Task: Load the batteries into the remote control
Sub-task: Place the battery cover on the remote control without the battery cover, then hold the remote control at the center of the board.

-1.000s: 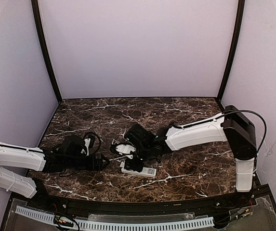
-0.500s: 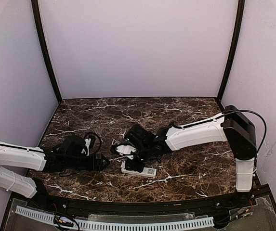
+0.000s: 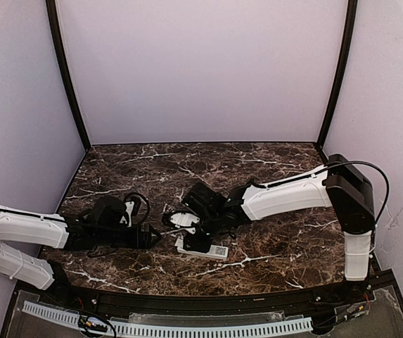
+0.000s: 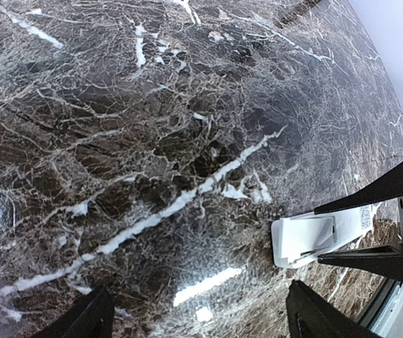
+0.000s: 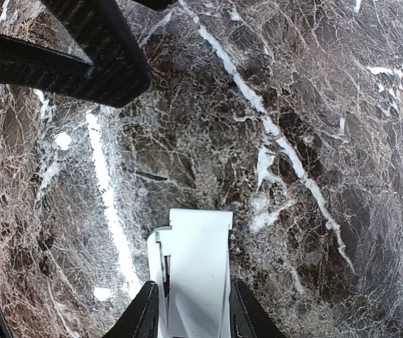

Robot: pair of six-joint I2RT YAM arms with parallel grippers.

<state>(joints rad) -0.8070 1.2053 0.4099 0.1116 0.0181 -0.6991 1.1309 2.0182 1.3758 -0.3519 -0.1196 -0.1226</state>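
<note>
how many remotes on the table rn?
1. The remote control lies on the marble table near the front centre, one end between the right gripper's fingers. No second one shows, though the right arm hides some tabletop.

From above, the right gripper [image 3: 193, 241] covers part of the remote [image 3: 212, 248]; the label [image 3: 221, 251] is too small to read; in the right wrist view the remote's near end is cut off by the lower edge, and its fingers [image 5: 143, 313] flank it so closely that contact cannot be told; in the left wrist view the remote's far end shows between the right gripper's fingers; the left gripper [image 4: 200, 290] shows only fingertips [image 4: 88, 317], the rest cut off below.
</note>
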